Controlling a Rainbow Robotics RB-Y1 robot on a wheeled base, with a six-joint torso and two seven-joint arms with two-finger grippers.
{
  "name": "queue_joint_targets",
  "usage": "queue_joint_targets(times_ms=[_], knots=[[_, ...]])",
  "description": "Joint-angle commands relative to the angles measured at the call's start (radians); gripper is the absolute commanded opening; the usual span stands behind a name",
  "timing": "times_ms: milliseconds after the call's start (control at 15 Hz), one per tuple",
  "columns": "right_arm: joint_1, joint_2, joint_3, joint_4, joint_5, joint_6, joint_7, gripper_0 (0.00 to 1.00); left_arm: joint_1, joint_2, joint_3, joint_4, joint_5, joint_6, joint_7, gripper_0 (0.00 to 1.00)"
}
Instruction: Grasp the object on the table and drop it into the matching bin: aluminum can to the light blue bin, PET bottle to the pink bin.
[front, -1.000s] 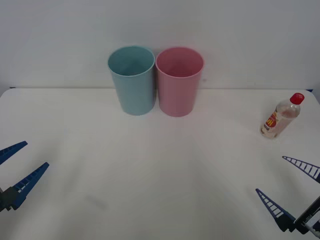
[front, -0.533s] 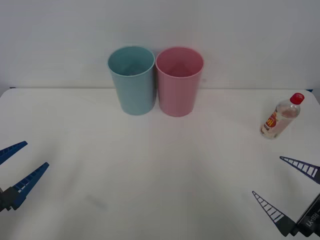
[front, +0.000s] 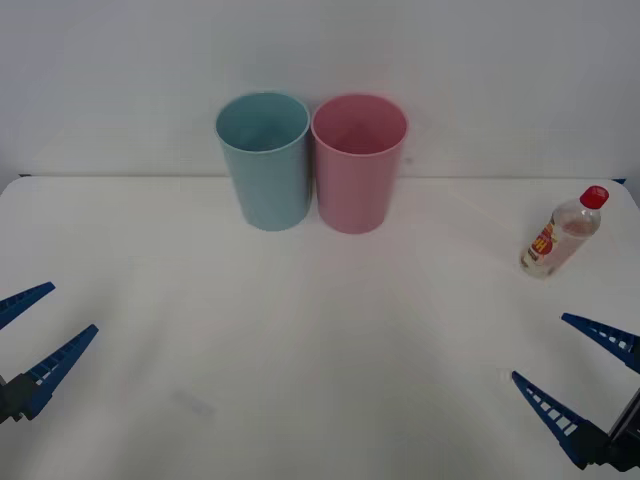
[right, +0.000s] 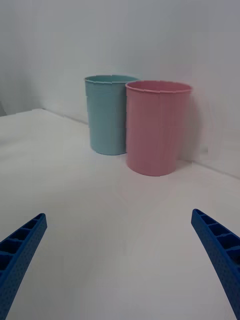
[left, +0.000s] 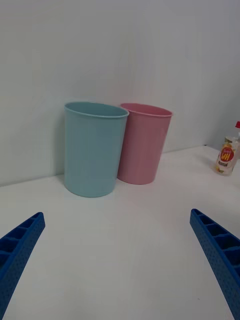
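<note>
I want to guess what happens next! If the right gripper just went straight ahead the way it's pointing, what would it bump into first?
Probably the pink bin. The right gripper is open, with bare table ahead and that bin nearly centred beyond. The light blue bin stands a bit off to the side. Depth is hard to judge.

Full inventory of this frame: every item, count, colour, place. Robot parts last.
PET bottle: 1, clear with red cap and yellow-orange-red label, upright on the table's far right, apart from the bins.
light blue bin: 1, light blue, upright at the back centre, on the left of the pair.
pink bin: 1, pink, upright right beside the light blue bin, on its right.
table: 1, white, spans the front view.
wall: 1, plain white, behind the bins.
left end effector: 1, blue ribbed fingers, open, low at the near left edge.
right end effector: 1, blue ribbed fingers, open, near right corner, short of the bottle.
</note>
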Motion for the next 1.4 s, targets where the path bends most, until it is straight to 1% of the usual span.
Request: queue_joint_targets(times_ms=[67, 267, 533, 733, 933, 1000, 1400], knots=[[0.003, 0.0, -0.03, -0.008, -0.001, -0.007, -0.089, 1.0, 0.0, 0.0, 0.0, 0.0, 0.0, 0.0, 0.0, 1.0], [0.005, 0.0, -0.056, -0.008, 0.001, -0.018, -0.091, 1.0, 0.0, 0.0, 0.0, 0.0, 0.0, 0.0, 0.0, 1.0], [0.005, 0.0, -0.051, -0.008, 0.001, -0.021, -0.091, 1.0, 0.0, 0.0, 0.0, 0.0, 0.0, 0.0, 0.0, 1.0], [0.011, 0.0, -0.039, -0.008, -0.007, 0.025, -0.097, 1.0, 0.0, 0.0, 0.0, 0.0, 0.0, 0.0, 0.0, 1.0], [0.037, 0.0, -0.016, -0.008, -0.024, 0.17, -0.111, 1.0, 0.0, 0.0, 0.0, 0.0, 0.0, 0.0, 0.0, 1.0], [0.048, 0.0, -0.005, -0.008, -0.028, 0.235, -0.117, 1.0, 0.0, 0.0, 0.0, 0.0, 0.0, 0.0, 0.0, 1.0], [0.066, 0.002, 0.04, -0.007, -0.03, 0.525, -0.148, 1.0, 0.0, 0.0, 0.0, 0.0, 0.0, 0.0, 0.0, 1.0]])
